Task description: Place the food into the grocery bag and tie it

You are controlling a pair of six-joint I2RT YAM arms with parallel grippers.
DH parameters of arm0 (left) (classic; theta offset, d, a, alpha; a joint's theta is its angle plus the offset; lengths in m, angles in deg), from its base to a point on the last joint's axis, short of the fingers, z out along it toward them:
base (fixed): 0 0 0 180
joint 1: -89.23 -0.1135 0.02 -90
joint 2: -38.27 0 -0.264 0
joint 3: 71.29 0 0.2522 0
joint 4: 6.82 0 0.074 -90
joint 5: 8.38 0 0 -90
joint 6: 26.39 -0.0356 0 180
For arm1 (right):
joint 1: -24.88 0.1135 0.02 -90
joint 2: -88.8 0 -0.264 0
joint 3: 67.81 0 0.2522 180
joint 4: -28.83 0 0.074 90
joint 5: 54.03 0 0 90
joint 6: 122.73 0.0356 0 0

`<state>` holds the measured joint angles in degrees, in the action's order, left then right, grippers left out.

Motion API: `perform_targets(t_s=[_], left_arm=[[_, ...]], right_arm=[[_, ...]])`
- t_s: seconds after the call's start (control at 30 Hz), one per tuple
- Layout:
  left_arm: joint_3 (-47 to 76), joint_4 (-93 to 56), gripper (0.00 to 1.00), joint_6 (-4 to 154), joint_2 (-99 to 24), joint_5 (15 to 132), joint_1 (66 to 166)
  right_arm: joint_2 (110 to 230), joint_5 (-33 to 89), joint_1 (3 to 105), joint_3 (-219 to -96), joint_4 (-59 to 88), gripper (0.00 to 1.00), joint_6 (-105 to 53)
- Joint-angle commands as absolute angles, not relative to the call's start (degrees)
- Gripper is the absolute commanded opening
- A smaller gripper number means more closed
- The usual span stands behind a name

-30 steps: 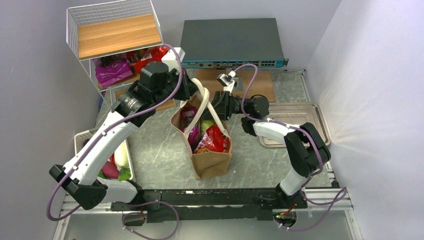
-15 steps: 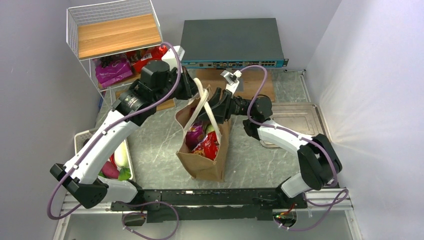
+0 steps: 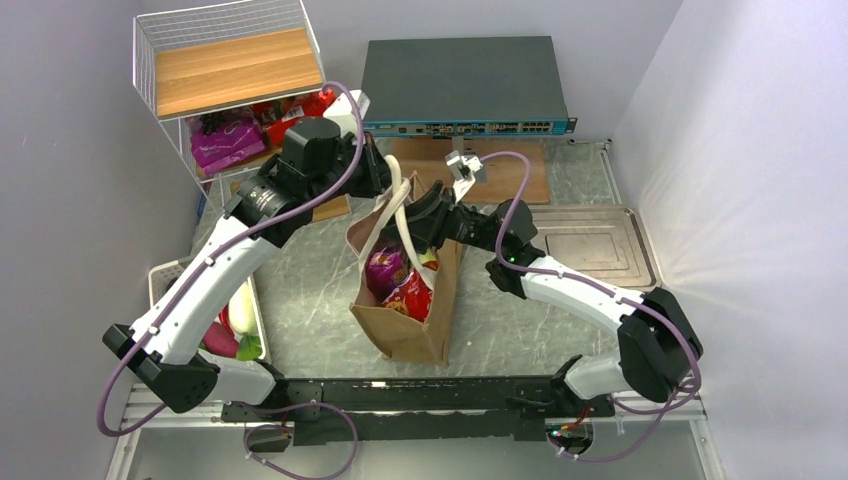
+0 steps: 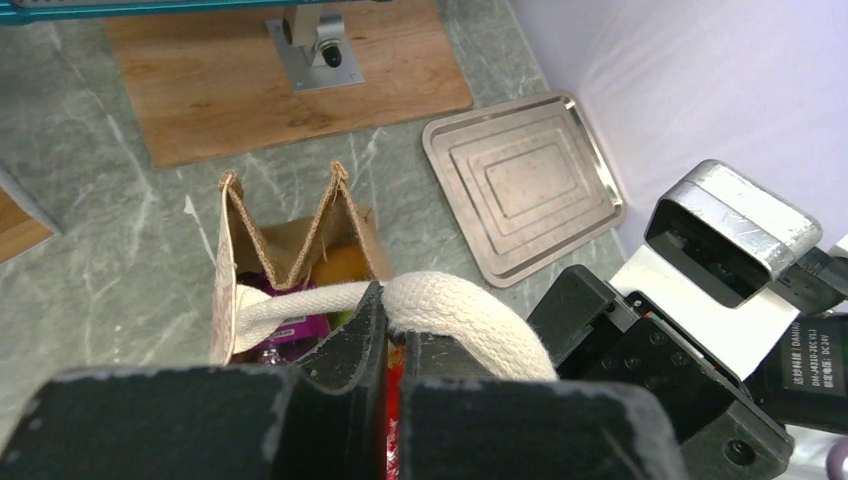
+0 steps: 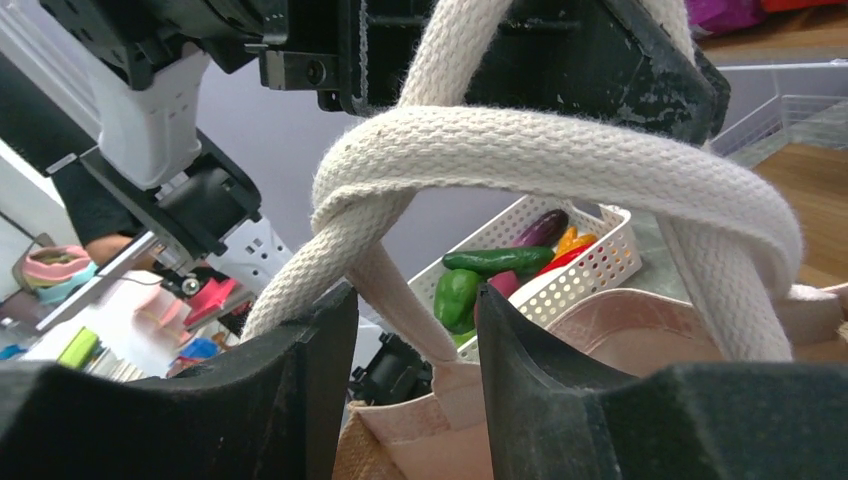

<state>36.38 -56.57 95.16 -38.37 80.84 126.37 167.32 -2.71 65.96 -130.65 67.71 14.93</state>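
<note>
Top view: grocery bag (image 3: 405, 325) stands upright at table centre, mouth open, leaning slightly toward 11 o'clock. Inside it: a red snack packet (image 3: 410, 296) and a purple packet (image 3: 384, 268), with something green at the 3 o'clock inner wall. Left wrist view also shows an orange piece (image 4: 340, 268) low in the bag.

Cream handles (image 5: 520, 150) are pulled up above the bag mouth. Right wrist view: one strap wraps over and around the other in a loose crossing. Whether it is a finished knot, cannot tell.

Left gripper (image 4: 392, 320) sits over the bag's 11 o'clock corner, fingers clenched on a handle strap, which bulges out on both sides of the pinch.

Right gripper (image 5: 415, 300) comes in from 3 o'clock, just beside the left one, above the bag mouth. Its jaws stand apart. A strap runs up through the gap along one finger (image 5: 300, 400), with daylight on the other side, so it is released, not pinching.

Surroundings:
- metal tray (image 3: 590, 245) flat on the table at 3 o'clock, well apart from the bag
- white slatted basket (image 3: 165, 275) at 8 o'clock, partly under the left arm, vegetables in it
- wire shelf (image 3: 230, 60) at 10 o'clock, red and purple packets on its lower level
- network switch (image 3: 460, 80) at 12 o'clock, wooden board (image 4: 270, 70) in front of it
</note>
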Motion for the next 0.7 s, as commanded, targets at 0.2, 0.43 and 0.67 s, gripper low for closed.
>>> perform_targets(t_s=[0.2, 0.43, 0.67], left_arm=[[42.0, -52.9, 0.0, 89.7, -35.6, 81.5, 126.0], [42.7, -52.9, 0.0, 88.7, -36.0, 82.2, 125.6], [42.9, -53.8, 0.0, 88.7, -36.3, 81.1, 125.2]], right_arm=[[163.5, 9.5, 70.5, -133.0, 63.4, 0.5, 4.5], [168.1, 0.6, 72.7, -134.2, 73.9, 0.58, 11.6], [170.1, 5.3, 73.7, -135.7, 79.1, 0.84, 14.5]])
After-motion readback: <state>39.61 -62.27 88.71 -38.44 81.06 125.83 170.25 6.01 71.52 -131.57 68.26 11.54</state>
